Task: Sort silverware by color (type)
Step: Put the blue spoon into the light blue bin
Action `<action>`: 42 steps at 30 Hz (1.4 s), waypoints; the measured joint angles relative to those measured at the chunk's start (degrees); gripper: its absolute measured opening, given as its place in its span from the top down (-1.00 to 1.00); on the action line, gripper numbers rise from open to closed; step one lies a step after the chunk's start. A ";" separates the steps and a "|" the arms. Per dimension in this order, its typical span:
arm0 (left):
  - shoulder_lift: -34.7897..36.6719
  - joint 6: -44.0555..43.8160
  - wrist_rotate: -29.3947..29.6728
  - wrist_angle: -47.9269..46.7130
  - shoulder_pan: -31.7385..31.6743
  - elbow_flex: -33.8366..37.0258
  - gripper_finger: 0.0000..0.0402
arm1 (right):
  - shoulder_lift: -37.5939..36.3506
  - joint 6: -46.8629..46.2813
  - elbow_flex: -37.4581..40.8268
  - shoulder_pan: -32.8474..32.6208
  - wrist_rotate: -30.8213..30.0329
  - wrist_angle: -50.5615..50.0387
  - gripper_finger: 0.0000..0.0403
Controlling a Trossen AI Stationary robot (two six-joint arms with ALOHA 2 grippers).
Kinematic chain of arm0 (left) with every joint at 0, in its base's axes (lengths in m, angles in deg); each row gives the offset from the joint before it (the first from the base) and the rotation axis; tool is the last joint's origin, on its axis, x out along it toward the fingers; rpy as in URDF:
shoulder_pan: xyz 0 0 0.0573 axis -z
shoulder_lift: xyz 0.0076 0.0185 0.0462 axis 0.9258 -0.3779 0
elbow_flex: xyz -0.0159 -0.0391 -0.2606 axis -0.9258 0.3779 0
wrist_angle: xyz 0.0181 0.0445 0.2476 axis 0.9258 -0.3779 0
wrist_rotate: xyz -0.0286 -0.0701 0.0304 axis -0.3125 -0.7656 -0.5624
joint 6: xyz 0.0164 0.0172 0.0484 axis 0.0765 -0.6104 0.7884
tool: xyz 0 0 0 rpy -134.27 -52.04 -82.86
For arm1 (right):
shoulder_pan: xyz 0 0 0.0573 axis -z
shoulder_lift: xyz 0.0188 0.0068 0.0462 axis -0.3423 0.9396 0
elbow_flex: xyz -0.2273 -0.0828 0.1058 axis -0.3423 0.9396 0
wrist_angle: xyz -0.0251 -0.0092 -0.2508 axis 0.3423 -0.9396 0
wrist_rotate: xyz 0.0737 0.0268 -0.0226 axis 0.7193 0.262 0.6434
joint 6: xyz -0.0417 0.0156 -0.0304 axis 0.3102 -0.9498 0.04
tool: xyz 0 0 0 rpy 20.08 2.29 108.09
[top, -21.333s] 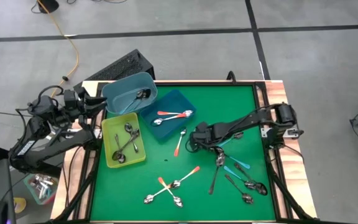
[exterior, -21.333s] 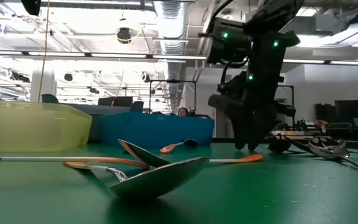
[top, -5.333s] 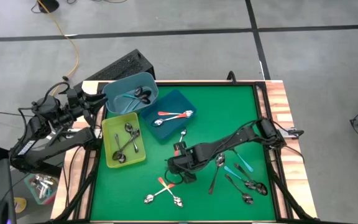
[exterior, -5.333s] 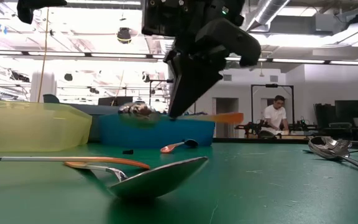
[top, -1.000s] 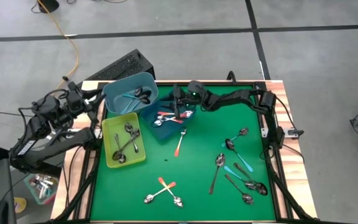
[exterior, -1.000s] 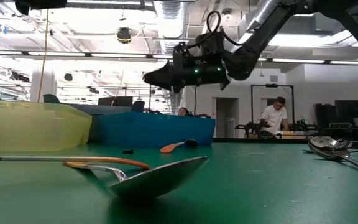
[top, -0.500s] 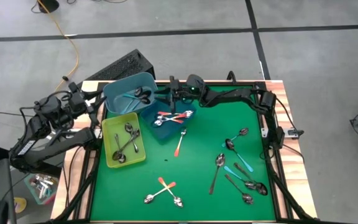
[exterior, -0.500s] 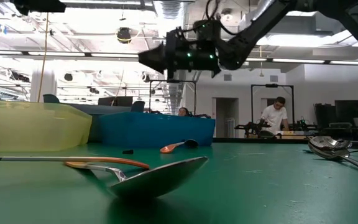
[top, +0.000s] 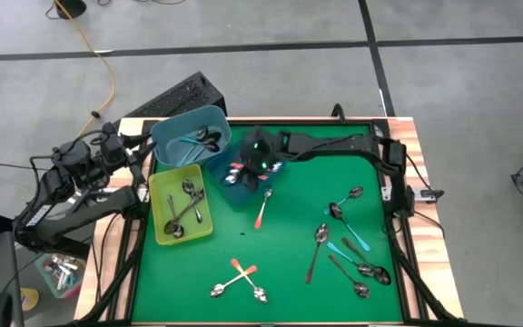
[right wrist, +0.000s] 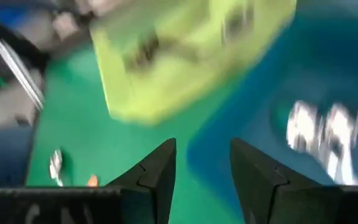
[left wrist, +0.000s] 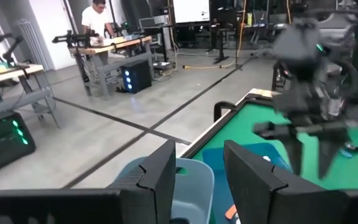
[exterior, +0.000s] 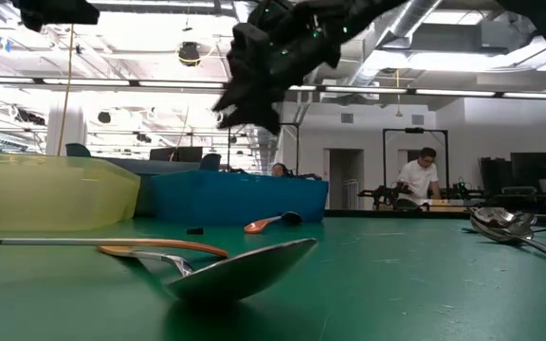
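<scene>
The silverware lies partly sorted. Teal-handled spoons sit in the light blue bin (top: 192,134) and silver ones in the yellow-green tray (top: 180,207). Orange-handled spoons (right wrist: 316,134) lie in the dark blue tray (top: 243,186). My right gripper (top: 246,166) hangs open above that tray with nothing between its fingers (right wrist: 202,152); it slants down toward the table's left near side. Loose spoons rest flat on the green mat: one orange (top: 262,207), two crossed orange ones (top: 241,277), and a mixed cluster (top: 348,250) at the right. My left gripper (left wrist: 199,155) waits open beyond the table's left edge (top: 127,145).
The three containers crowd the table's far left corner. The mat's middle (top: 280,236) holds only scattered spoons. In the low view a large spoon bowl (exterior: 245,270) lies close to the near edge. A person (exterior: 417,180) stands in the room behind.
My right gripper has risen above the dark blue tray and turned at the wrist, its fingers now slanting down toward the table's left near side. It has stayed open and empty. The spoons have kept their places.
</scene>
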 joint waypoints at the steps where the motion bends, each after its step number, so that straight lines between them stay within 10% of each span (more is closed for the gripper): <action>1: 0.00 -0.63 0.00 0.00 0.00 0.00 0.39 | 0.00 -0.13 -0.81 -0.96 -1.06 -4.83 0.21; 27: 0.00 -10.96 -0.39 0.00 0.02 0.00 0.39 | -1.36 -38.60 -2.84 -31.54 -31.60 -70.85 0.21; 42: -0.02 -6.96 -0.37 0.00 0.02 0.02 0.39 | -35.45 -55.06 27.62 -32.43 -35.41 -56.90 0.21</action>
